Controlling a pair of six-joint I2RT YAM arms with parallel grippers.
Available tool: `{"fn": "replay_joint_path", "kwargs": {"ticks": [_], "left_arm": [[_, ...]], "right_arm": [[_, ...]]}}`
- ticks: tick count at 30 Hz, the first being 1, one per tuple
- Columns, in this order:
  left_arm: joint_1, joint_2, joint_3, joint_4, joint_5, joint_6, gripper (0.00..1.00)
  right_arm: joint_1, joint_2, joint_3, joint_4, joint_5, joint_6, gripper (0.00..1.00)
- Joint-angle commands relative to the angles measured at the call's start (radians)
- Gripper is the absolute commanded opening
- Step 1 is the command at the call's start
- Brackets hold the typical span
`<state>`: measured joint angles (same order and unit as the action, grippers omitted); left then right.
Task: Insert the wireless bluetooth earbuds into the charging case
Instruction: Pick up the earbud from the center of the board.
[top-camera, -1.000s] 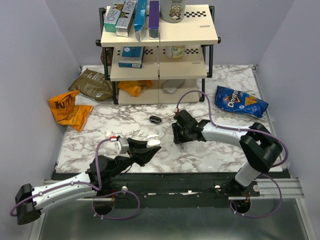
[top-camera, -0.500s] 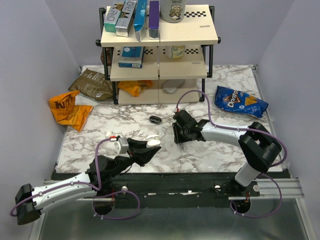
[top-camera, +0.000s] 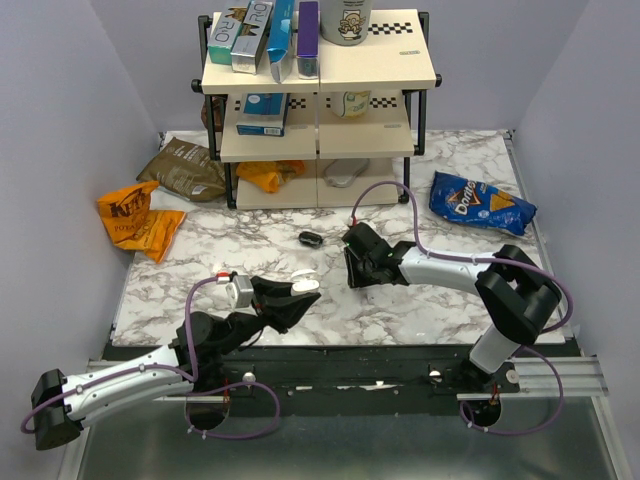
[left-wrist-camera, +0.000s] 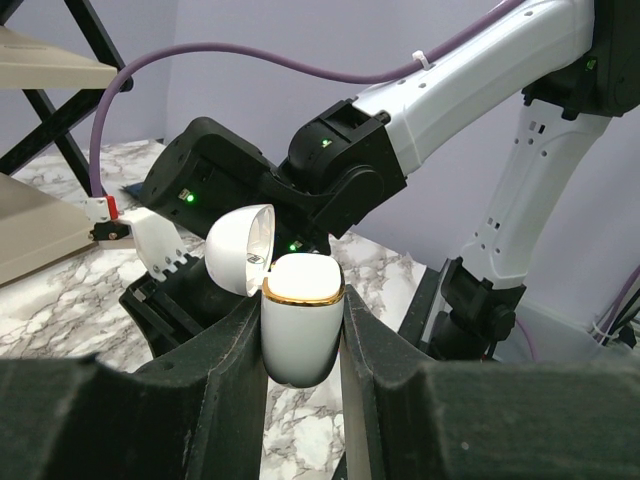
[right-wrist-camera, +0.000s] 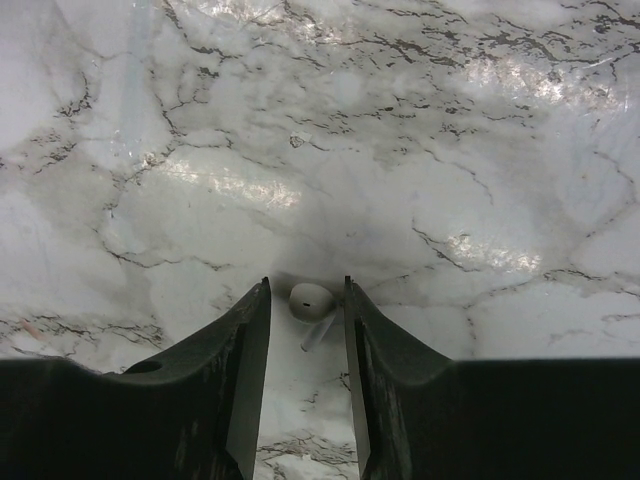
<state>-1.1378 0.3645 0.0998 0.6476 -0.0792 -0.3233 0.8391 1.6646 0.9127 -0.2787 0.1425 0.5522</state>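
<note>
The charging case (left-wrist-camera: 302, 320) here is white with a gold rim, not black. It stands upright with its lid (left-wrist-camera: 243, 248) swung open, clamped in my left gripper (left-wrist-camera: 303, 335) above the table's front edge (top-camera: 303, 288). One earbud (right-wrist-camera: 311, 300) is white with a short stem and lies on the marble. My right gripper (right-wrist-camera: 307, 292) points down at it with its jaws open, one on each side of the bud and close to it. In the top view my right gripper (top-camera: 353, 272) is right of the case. A second bud is not visible.
A small black oval object (top-camera: 310, 238) lies on the marble just behind both grippers. A three-tier shelf (top-camera: 318, 110) with boxes stands at the back. A blue Doritos bag (top-camera: 480, 205) is at the right. Orange (top-camera: 135, 218) and brown (top-camera: 185, 168) bags are at the left.
My right gripper has crept slightly to the left over the marble. My left arm holds the case in nearly the same place.
</note>
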Motion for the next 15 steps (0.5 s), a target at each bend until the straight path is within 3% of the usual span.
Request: {"fn": "replay_joint_path", "kwargs": {"ticks": [1, 11, 15], "left_arm": [[-0.008, -0.022, 0.003, -0.009, -0.022, -0.010, 0.00], [-0.011, -0.016, 0.009, -0.009, -0.021, 0.001, 0.00], [-0.011, -0.018, 0.008, -0.008, -0.021, -0.002, 0.00]], "right_arm": [[0.018, 0.061, -0.017, -0.056, -0.021, 0.071, 0.42], [0.020, 0.072, -0.014, -0.091, -0.014, 0.104, 0.38], [0.020, 0.063, -0.023, -0.097, -0.014, 0.115, 0.43]]}}
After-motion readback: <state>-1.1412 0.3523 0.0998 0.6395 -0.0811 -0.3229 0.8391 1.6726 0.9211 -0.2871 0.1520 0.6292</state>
